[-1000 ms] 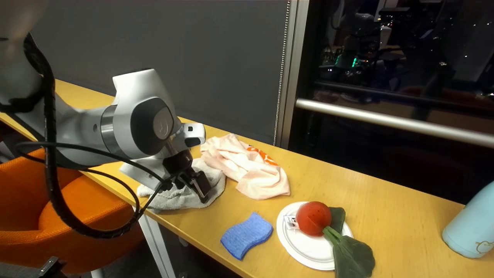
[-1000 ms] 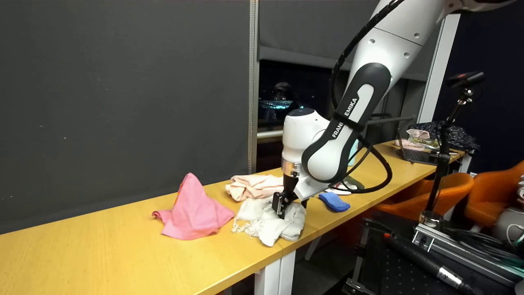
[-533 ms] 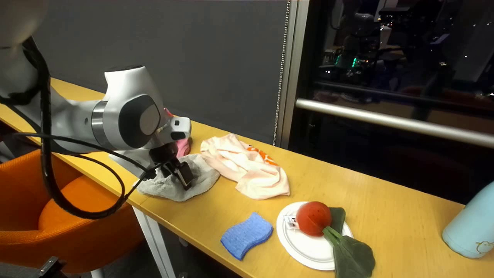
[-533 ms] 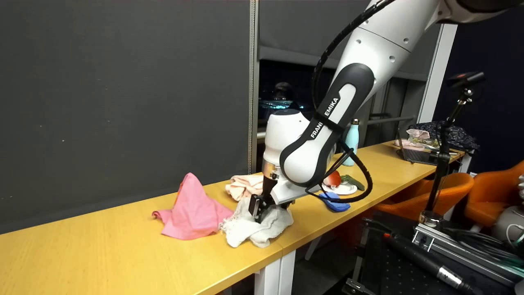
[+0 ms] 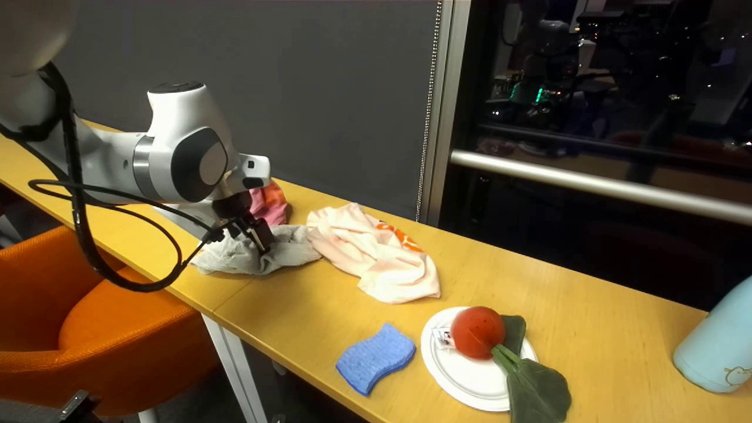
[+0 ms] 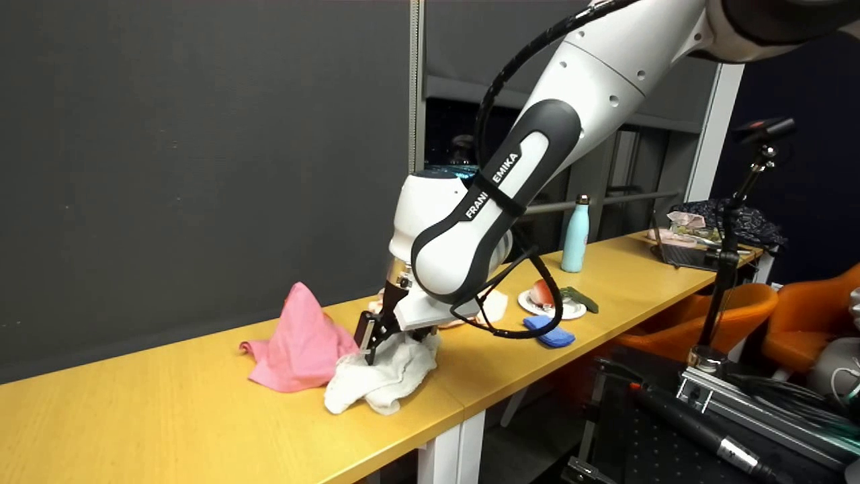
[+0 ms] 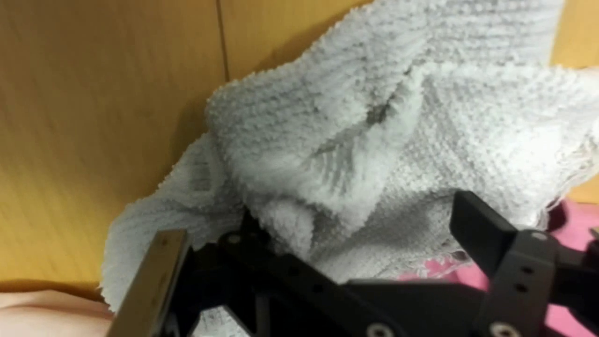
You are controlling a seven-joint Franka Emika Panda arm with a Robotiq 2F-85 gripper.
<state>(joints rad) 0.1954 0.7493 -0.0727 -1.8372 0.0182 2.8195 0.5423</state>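
Yellow table (image 6: pixel 154 417) carries, in an exterior view, pink cloth (image 6: pixel 299 349) at ten o'clock from the grey towel (image 6: pixel 379 384); this lies under my gripper (image 6: pixel 396 346), its fingers (image 7: pixel 479 229) spread wide. I judge it soft, light: better to pinch a raised fold (image 7: pixel 376 159). Bottle (image 6: pixel 576 238) stands at two o'clock.

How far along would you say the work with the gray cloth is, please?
Looks still under way: the gray cloth has moved along the table toward the pink cloth. In hand: the gripper, fingers spread, is down on the gray cloth. Probably left: backing off and perhaps smoothing, since the gripper hasn't withdrawn and the gray cloth lies crumpled.
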